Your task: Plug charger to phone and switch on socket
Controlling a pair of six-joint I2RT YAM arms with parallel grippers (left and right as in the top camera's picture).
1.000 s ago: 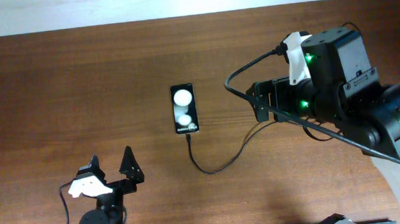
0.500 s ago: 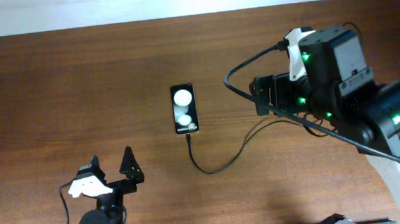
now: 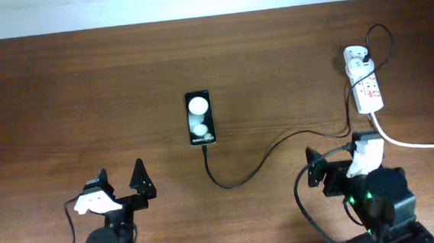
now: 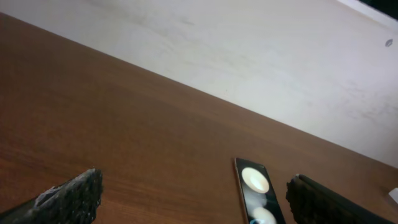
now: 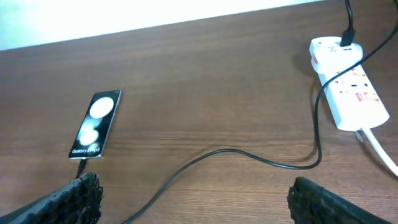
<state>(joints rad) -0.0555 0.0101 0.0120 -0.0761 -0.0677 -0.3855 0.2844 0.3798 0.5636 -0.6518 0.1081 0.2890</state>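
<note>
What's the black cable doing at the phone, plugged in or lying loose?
Plugged in, apparently: the tip of the charger meets the bottom edge of the phone.

The phone (image 4: 256, 196) is cut off by the left wrist view's bottom edge. Overhead, its white text is too small to read, as are the red marks on the socket (image 3: 365, 86); the thick white cord (image 3: 425, 144) exits right.

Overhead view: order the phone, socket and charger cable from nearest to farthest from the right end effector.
1. charger cable, passing just ahead of the right end effector
2. socket, beyond it on the right
3. phone, well off to the left
</note>
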